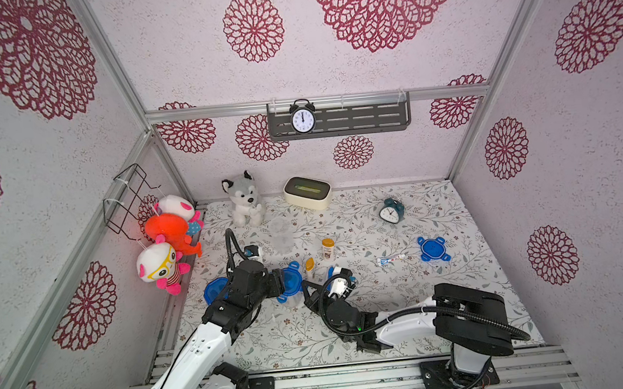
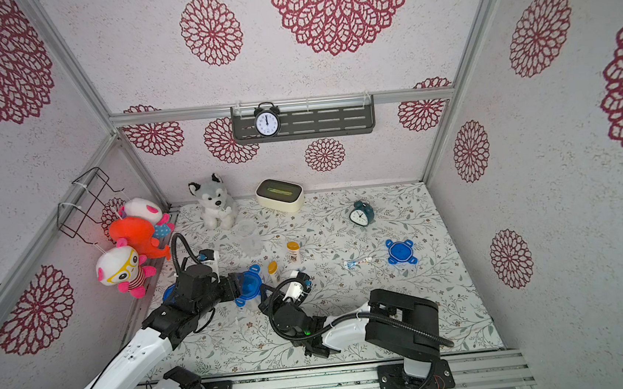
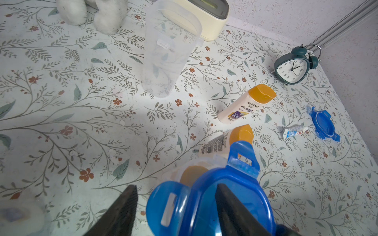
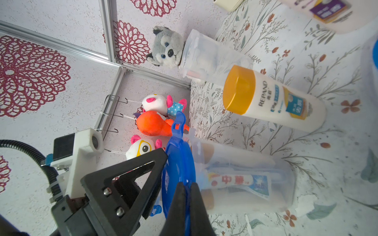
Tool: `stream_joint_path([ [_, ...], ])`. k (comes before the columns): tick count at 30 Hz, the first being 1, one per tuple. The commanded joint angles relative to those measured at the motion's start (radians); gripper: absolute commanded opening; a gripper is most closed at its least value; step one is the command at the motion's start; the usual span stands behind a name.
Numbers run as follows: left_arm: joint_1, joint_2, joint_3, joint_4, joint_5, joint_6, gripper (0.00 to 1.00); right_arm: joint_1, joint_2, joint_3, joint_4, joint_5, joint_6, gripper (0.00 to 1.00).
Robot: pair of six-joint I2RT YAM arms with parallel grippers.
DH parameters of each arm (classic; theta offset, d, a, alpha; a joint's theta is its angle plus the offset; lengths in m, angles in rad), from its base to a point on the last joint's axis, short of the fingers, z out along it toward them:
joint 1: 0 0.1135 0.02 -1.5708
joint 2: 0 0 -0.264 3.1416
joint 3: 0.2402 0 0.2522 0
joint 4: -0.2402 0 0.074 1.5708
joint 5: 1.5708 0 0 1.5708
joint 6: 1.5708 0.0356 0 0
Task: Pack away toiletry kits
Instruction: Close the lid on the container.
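A clear cup (image 4: pixel 255 202) capped by a blue tabbed lid (image 1: pixel 291 278) stands at the front middle of the mat; a toothpaste tube (image 4: pixel 239 180) and an orange-capped bottle show inside it. My left gripper (image 3: pixel 176 204) is open over the lid (image 3: pixel 206 196), one finger lying on its top and the other off to the side. My right gripper (image 4: pixel 186 190) is shut, its tips against the lid's rim (image 4: pixel 178 163) from the opposite side. Two white bottles with yellow-orange caps (image 1: pixel 328 248) (image 1: pixel 310 268) stand just behind the cup.
A loose toothpaste tube (image 1: pixel 390 259) and a spare blue lid (image 1: pixel 433 248) lie to the right. An empty clear cup stands behind, another blue lid (image 1: pixel 214 288) sits under my left arm. Tissue box (image 1: pixel 307 192), teal clock (image 1: pixel 392 210) and husky plush (image 1: pixel 244 199) line the back.
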Motion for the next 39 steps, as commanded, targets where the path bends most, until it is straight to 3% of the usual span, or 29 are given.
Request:
stream_joint_path([
  [1, -0.002, -0.018, 0.021, -0.028, 0.010, -0.007, 0.65, -0.007, -0.002, 0.027, 0.039, 0.006, -0.003, 0.00],
  [27, -0.004, -0.021, 0.003, -0.021, 0.021, -0.010, 0.65, -0.035, 0.061, 0.073, 0.060, -0.012, 0.067, 0.03],
  [32, -0.005, -0.008, -0.003, -0.018, 0.024, -0.010, 0.62, -0.031, 0.059, 0.066, 0.070, -0.002, 0.060, 0.09],
  [39, -0.004, 0.013, -0.019, 0.005, 0.028, -0.012, 0.59, -0.027, 0.053, 0.062, 0.075, 0.018, 0.048, 0.27],
])
